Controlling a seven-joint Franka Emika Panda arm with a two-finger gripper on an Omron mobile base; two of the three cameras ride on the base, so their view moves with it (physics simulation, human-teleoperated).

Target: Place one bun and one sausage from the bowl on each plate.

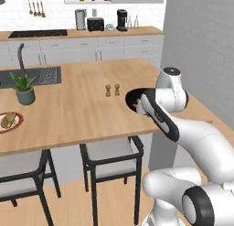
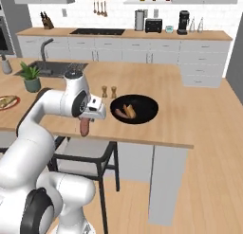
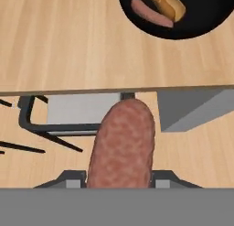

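My gripper is shut on a reddish-brown sausage that hangs below it, just off the counter's front edge. In the hand view this sausage stands upright between the fingertips. The black bowl sits on the counter to the right of the gripper, with a bun and another sausage inside. The hand view shows the bowl at top right with its sausage and bun. Far left, a red-rimmed plate carries a bun.
Two small shakers stand just left of the bowl. A potted plant and a sink lie at the counter's left. Dark-framed stools stand under the counter's front edge.
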